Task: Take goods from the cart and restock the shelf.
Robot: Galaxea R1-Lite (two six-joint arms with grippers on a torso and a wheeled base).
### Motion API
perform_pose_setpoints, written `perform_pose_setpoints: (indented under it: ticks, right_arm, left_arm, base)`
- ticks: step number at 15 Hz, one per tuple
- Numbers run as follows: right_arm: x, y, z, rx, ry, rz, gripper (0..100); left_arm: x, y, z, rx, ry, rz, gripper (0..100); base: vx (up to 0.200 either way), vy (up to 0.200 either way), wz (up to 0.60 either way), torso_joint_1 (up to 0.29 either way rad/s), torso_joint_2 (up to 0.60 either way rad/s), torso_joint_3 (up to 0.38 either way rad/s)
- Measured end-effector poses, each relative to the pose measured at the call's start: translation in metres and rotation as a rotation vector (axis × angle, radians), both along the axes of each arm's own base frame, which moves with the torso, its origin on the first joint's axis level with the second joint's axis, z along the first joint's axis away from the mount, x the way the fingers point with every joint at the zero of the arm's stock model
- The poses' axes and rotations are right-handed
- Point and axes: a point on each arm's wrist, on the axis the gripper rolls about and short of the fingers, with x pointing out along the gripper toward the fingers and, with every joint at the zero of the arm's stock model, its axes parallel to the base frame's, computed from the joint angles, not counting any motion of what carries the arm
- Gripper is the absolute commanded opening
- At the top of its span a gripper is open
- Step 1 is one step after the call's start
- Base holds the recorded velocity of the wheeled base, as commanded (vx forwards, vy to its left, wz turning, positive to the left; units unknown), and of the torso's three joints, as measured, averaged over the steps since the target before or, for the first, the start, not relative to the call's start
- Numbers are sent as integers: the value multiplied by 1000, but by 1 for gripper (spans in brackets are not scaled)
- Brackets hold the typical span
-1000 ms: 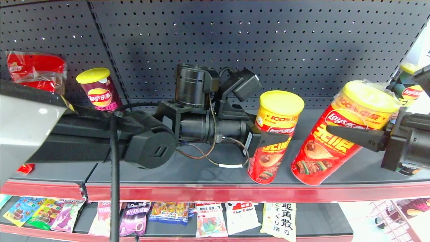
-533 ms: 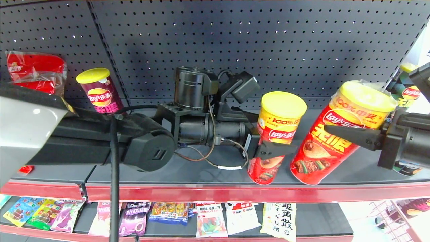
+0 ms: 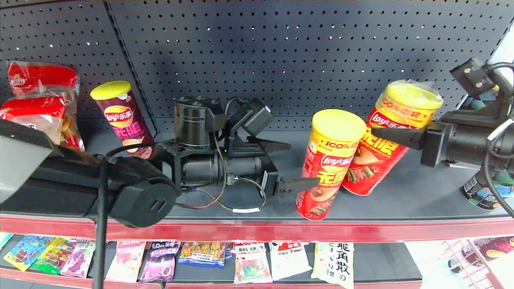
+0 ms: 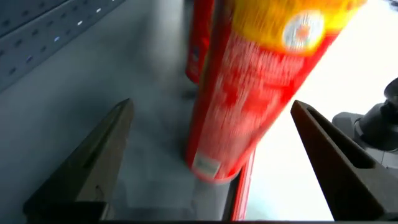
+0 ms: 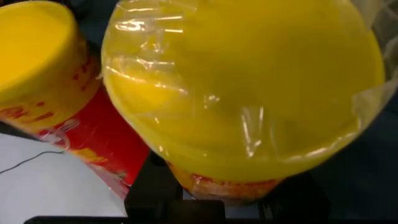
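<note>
Below the working level, flat coloured snack packets (image 3: 200,257) are lying in a row on a lower board. A wire cart (image 3: 461,257) is standing at the lower right.

The dark grey shelf with a red front lip (image 3: 281,231) is carrying the task goods. Closest to the lip, a tall red cardboard crisp can with a plain yellow lid (image 3: 329,160) is standing upright on the board. The left gripper (image 3: 303,162) is hovering low over the board on this can's left side. Its jaws are spread wide and are gripping nothing. The nearer fingertip is lying just beside the can wall; contact cannot be told.

Just behind, to the right, a second red crisp can with a yellow lid under clear plastic wrap (image 3: 397,120) is leaning with its top to the right and its base down at the board. The right gripper (image 3: 391,134) is pinching this can's upper part, jaws closed against it. Whether the two cans are touching cannot be told.

Farther back on the left, a purple crisp can with a yellow lid (image 3: 120,116) is standing upright beside red snack bags in clear film (image 3: 40,100). A dark perforated metal back panel (image 3: 281,60) is closing off the rear.
</note>
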Motion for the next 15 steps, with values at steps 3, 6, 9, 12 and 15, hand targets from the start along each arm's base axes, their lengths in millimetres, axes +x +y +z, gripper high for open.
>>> perform_pose_setpoints:
  ticks: [3,6,9,12,15]
  right_arm:
    - [24,7,-2,-28,-6,51,0]
    - [47,13,-2,-34,-15,83,0]
    - [67,19,0,-33,-23,97,0]
    - [81,29,-1,-38,-29,117,0]
    - [89,37,-4,-50,-32,137,0]
  left_arm:
    - [-5,24,-3,12,13,50,100]
    - [-13,43,-2,29,18,132,100]
    - [-19,55,-1,42,16,201,100]
    - [-19,64,3,36,4,227,100]
    - [-19,67,5,33,-6,234,100]
  base:
    - [0,0,0,0,0,0]
    - [0,0,0,0,0,0]
    - [0,0,0,0,0,0]
    - [0,0,0,0,0,0]
    - [0,0,0,0,0,0]
